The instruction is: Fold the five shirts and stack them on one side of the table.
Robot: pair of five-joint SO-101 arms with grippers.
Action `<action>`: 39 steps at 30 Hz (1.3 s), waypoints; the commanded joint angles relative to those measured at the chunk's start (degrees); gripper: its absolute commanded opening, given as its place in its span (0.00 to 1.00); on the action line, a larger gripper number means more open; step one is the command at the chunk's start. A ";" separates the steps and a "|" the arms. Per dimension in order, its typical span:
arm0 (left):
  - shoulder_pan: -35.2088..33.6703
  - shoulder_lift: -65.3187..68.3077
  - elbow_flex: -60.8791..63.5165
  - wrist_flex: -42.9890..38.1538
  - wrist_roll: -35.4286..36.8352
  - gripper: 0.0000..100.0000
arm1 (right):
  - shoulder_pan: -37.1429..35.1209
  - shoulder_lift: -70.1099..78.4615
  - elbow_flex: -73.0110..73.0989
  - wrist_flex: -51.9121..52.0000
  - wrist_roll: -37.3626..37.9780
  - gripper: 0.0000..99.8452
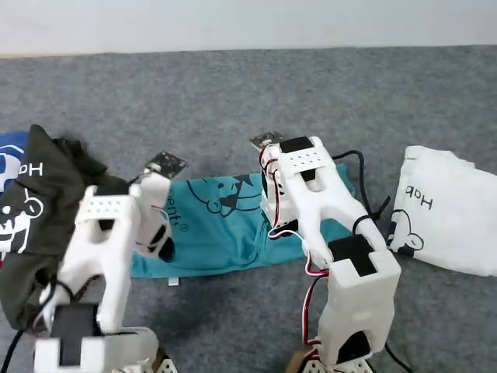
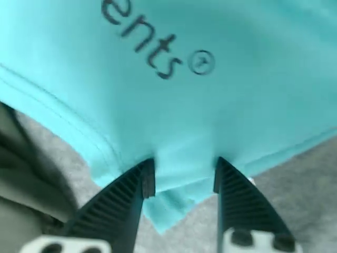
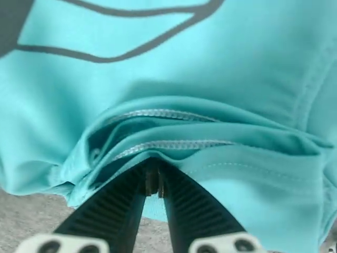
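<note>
Both arms cover parts of the teal shirt (image 1: pixel 225 225). It lies mid-tabletop (image 1: pixel 233 85), its long axis running between the left and right edges, with dark lettering and a cartoon drawing facing up, partly hidden. The left tool (image 2: pixel 181 176) stands narrowly parted, astride the shirt's near hem. The right tool (image 3: pixel 154 182) pinches bunched hem. A folded white shirt (image 1: pixel 446 210) lies toward the right edge. A crumpled dark shirt (image 1: pixel 46 202) at the left edge overlies a blue shirt (image 1: pixel 8 151), which is cut off.
</note>
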 commanded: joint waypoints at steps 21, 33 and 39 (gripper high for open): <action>8.97 13.36 -24.57 9.93 -4.22 0.01 | 0.75 -0.22 -0.44 -0.13 -0.26 0.01; 2.02 12.75 -24.57 21.54 -15.65 0.11 | 0.75 -0.40 -0.44 0.22 -0.26 0.01; 0.18 15.74 -24.57 19.34 -19.34 0.11 | 0.75 -0.40 -0.44 0.22 -0.26 0.01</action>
